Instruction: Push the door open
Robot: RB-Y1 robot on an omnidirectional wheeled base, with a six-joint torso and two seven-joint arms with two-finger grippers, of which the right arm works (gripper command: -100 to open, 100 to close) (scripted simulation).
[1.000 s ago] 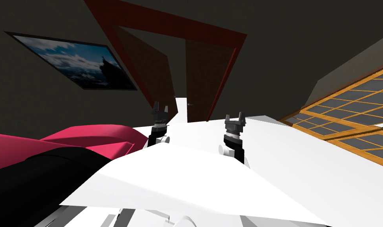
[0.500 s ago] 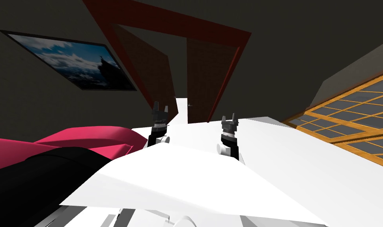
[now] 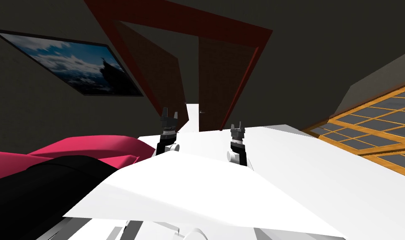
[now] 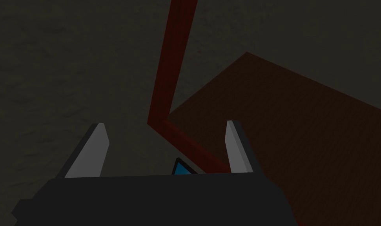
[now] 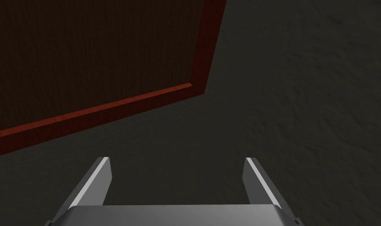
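Door (image 3: 220,79) brown, in red frame (image 3: 184,18) on dark wall (image 3: 301,62); white floor (image 3: 343,166); left pincer (image 3: 170,111), right pincer (image 3: 237,124) both spread.

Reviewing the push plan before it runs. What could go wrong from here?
1. The left pincer and right pincer are both open; thin fingers could snag on the red frame or a leaf edge.
2. The right wrist view faces mostly wall beside the frame corner; that arm may push wall, not the right leaf.
3. The pink furniture sits close on the robot's left; it may block the base.
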